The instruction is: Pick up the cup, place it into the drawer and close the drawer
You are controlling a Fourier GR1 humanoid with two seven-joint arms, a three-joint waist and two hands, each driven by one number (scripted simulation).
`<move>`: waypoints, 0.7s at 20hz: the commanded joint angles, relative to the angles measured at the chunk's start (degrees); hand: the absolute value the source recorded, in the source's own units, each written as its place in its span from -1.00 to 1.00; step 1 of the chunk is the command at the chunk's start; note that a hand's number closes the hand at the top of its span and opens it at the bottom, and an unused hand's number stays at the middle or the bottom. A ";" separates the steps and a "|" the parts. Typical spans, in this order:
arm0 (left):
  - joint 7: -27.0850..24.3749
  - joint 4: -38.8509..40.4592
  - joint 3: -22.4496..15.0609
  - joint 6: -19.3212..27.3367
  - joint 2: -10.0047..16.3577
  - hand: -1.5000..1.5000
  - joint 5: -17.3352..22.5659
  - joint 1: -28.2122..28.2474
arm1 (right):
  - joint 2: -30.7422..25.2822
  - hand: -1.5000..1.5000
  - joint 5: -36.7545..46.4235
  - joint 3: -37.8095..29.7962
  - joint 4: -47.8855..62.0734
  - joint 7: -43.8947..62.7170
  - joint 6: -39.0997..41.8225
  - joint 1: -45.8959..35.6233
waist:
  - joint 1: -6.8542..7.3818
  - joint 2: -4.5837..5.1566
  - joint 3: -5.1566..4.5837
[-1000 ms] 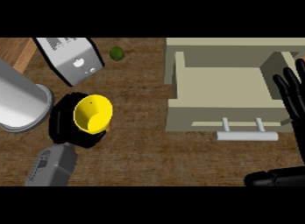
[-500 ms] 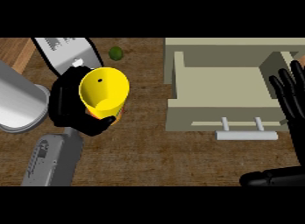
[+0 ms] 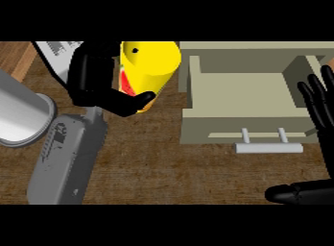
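The yellow cup (image 3: 150,67) with a red mark on its side hangs above the counter, near the view's top and just left of the drawer. My left hand (image 3: 99,79) is shut on it, fingers curled round its left side and thumb under it. The open beige drawer (image 3: 198,81) lies at the right, its inside bare, with a pale handle (image 3: 268,147) at its front. My right hand (image 3: 329,110) rests open at the right edge, fingers up, beside the drawer's right wall.
A large white cylinder (image 3: 10,113) lies at the left edge. A white appliance (image 3: 56,50) shows at the top left behind my left hand. The wooden counter (image 3: 170,168) spreads in front of the drawer.
My left hand has lifted the cup and carried it up and to the right, closer to the drawer. The right hand has stayed where it was.
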 commanded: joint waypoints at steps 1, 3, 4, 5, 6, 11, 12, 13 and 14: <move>3.38 2.09 -2.76 5.79 -0.61 1.00 -2.77 -7.32 | 1.39 -1.00 2.26 1.94 0.57 -0.58 -1.12 -0.22 | -0.08 0.01 0.01; 2.88 6.71 -0.19 3.93 0.14 1.00 -2.66 -10.32 | 0.12 -1.00 1.64 0.60 0.86 -0.76 0.09 0.98 | -0.13 0.05 0.01; -1.07 10.66 -2.60 5.96 -0.62 1.00 -1.73 -11.41 | 1.64 -1.00 3.48 2.54 1.26 0.13 -1.98 -1.07 | -0.27 0.11 -0.01; 4.31 8.81 -5.42 10.55 -0.62 1.00 -0.82 -15.57 | 0.91 -1.00 0.63 0.10 1.91 -1.91 -0.31 0.08 | -0.61 0.07 0.03; 2.49 11.48 -2.42 7.10 -0.63 1.00 -1.04 -14.84 | -1.62 -1.00 -1.90 -3.02 2.54 0.39 0.30 -3.29 | -0.24 0.10 0.01; 1.75 22.10 -4.00 10.58 -0.64 1.00 -0.33 -23.56 | -0.28 -1.00 0.13 -0.34 2.75 -0.59 0.08 -2.57 | -0.88 0.24 0.01; 4.95 17.33 -5.83 11.69 -0.64 1.00 -1.34 -20.69 | -1.18 -1.00 -0.99 -1.94 4.03 -1.18 0.88 -2.67 | -0.24 0.05 0.01; 0.77 24.96 -4.27 11.10 -0.64 1.00 -0.32 -23.86 | 1.11 -1.00 0.17 1.17 -0.12 -0.90 0.32 1.56 | -1.03 0.20 0.01; 0.27 26.09 -7.86 13.23 -0.64 1.00 0.78 -25.20 | -0.14 -1.00 0.26 0.39 2.05 -0.65 0.83 -0.29 | -1.15 0.24 0.02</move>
